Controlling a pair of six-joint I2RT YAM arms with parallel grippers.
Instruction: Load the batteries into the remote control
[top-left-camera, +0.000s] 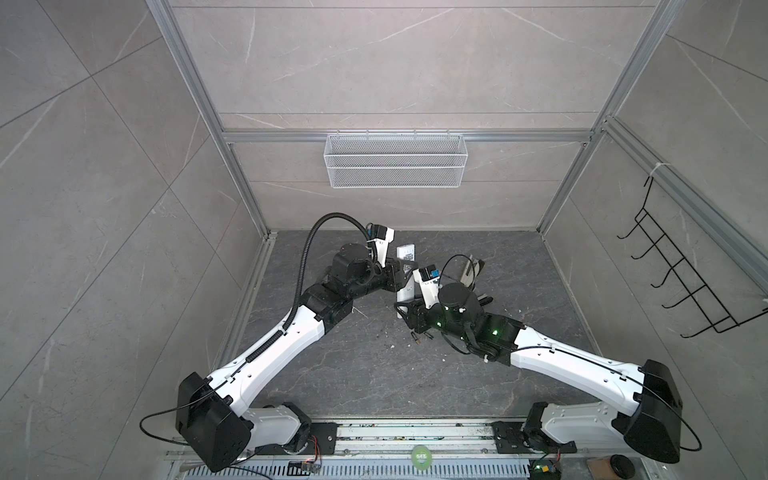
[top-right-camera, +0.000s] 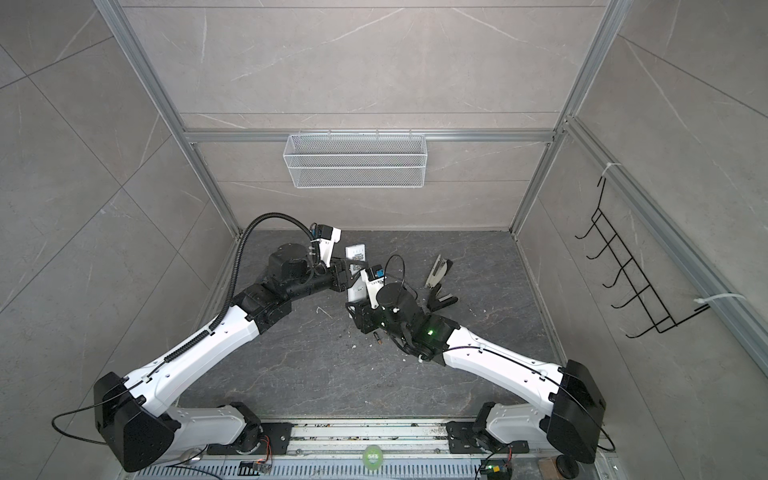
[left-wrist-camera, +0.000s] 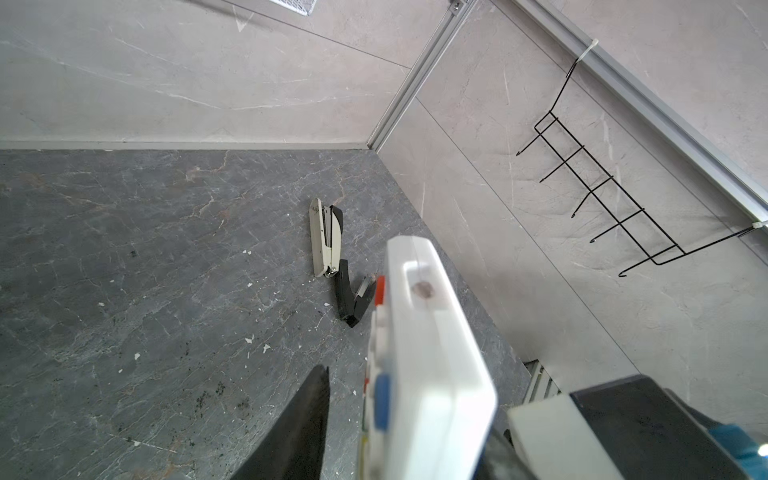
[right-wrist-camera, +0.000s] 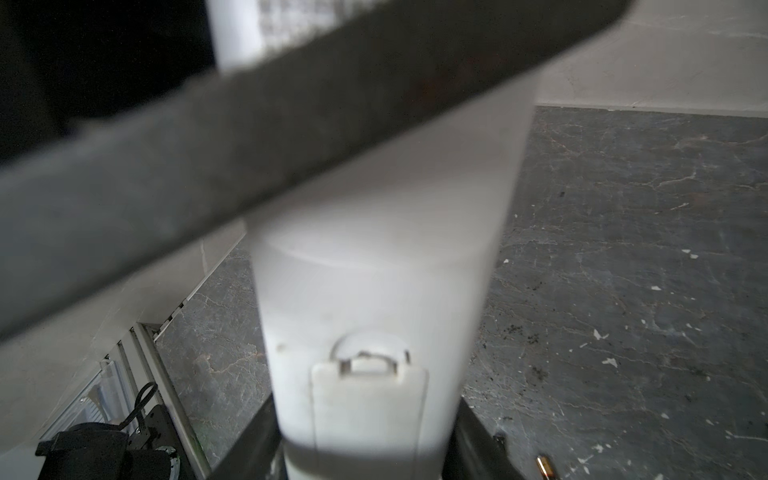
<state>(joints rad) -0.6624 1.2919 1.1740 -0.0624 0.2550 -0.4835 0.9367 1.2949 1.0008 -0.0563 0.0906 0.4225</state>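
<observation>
In both top views the remote (top-left-camera: 405, 254) is held up at mid-frame. Its lower end is clamped by the right gripper (top-left-camera: 406, 311), and the left gripper (top-left-camera: 400, 277) is set around its middle, probably to steady it. Two batteries lie on the tabletop (top-left-camera: 374, 382) just below.

In the left wrist view a gap is seen between one finger (left-wrist-camera: 299, 428) and the button face, so nothing is clamped there yet.

In the right wrist view the back is turned toward the camera. The cover (right-wrist-camera: 370, 407) appears shut and is seemingly presented for opening.
</observation>
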